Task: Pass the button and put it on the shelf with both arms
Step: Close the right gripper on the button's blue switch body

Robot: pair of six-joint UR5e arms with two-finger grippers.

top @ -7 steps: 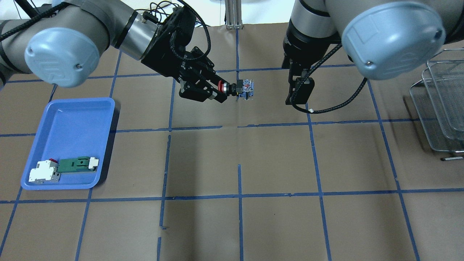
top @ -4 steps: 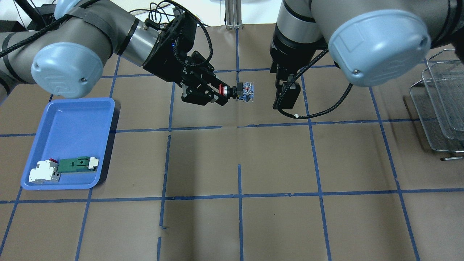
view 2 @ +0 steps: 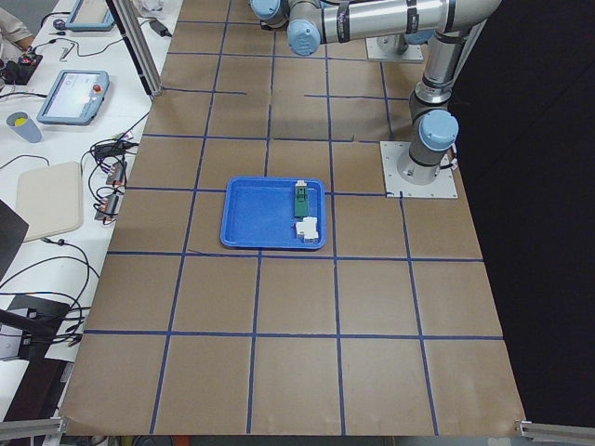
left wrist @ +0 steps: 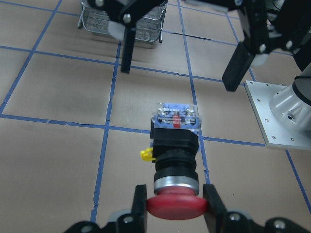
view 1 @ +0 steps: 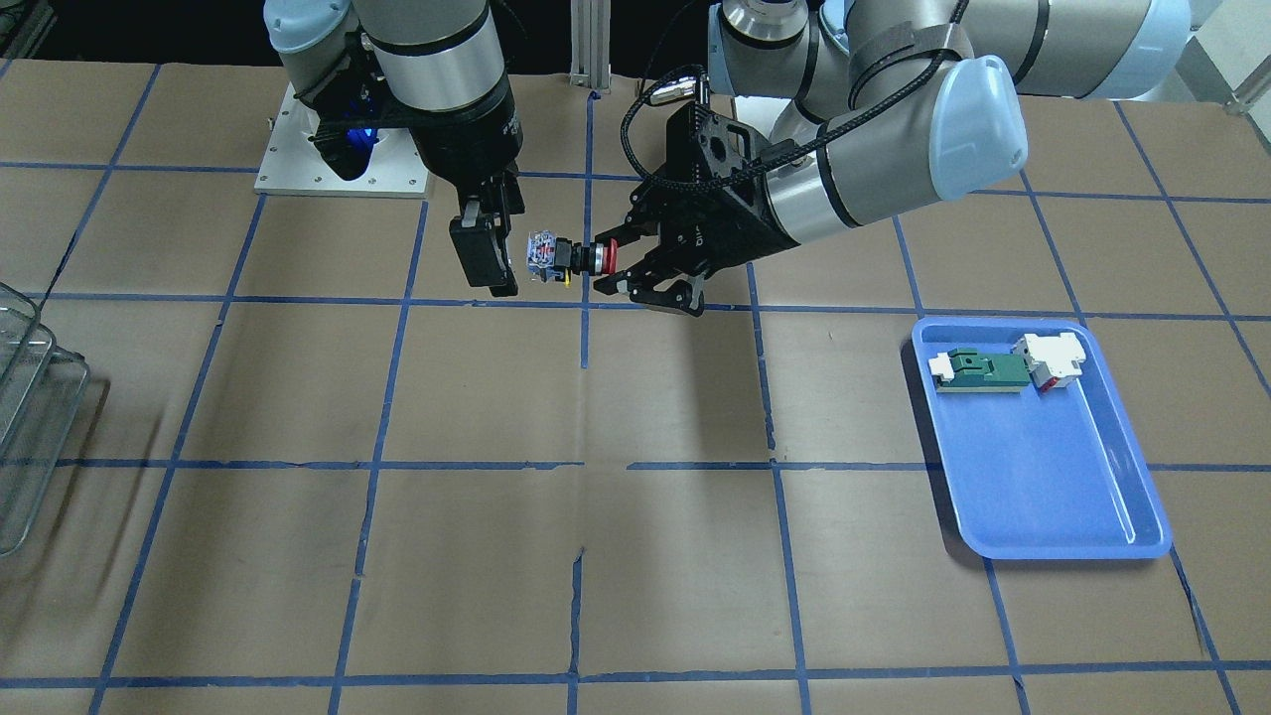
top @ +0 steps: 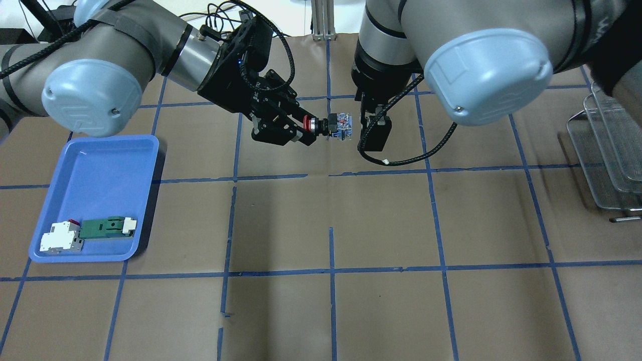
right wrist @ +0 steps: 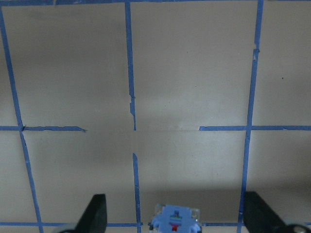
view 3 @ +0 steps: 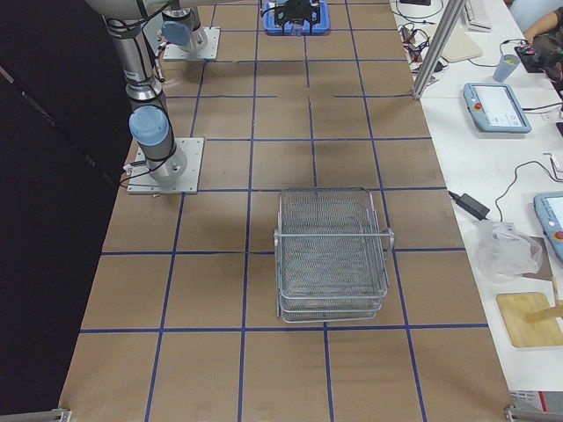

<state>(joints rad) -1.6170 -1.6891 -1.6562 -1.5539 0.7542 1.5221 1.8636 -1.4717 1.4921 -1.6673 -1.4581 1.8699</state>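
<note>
The button is about to change hands, I'd say. The right arm has swung in from the right over the last second, while the left arm has barely shifted. The shelf waits at the right edge. The right gripper, spread wide, now hangs just beside the button's blue block, not yet around it. The left gripper pinches the red head, holding it above the far middle of the surface.

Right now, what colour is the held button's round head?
Red; the head of the button shows best in the left wrist view.
</note>
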